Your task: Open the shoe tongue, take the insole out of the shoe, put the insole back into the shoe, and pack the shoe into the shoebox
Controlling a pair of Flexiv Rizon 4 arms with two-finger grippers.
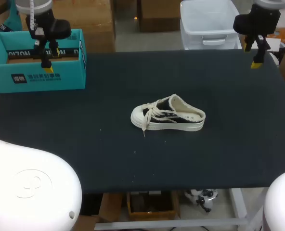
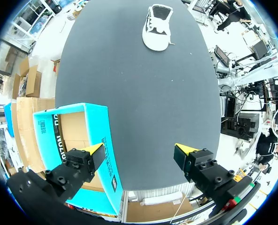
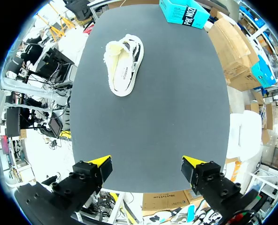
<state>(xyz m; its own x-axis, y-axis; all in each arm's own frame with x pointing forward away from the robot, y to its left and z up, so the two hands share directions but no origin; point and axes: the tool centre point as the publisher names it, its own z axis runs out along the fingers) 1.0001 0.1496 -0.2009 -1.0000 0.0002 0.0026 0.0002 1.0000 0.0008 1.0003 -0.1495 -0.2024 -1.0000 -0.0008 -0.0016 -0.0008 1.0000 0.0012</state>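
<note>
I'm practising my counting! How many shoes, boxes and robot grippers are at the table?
Sneakers: 1, the sneaker
Shoeboxes: 1, the teal shoebox
Grippers: 2, the left gripper and the right gripper, both with jaws open
Total: 4

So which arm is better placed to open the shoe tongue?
Probably right: the right claw hangs open nearer the shoe, whose heel points its way; the left claw is by the shoebox.
</note>
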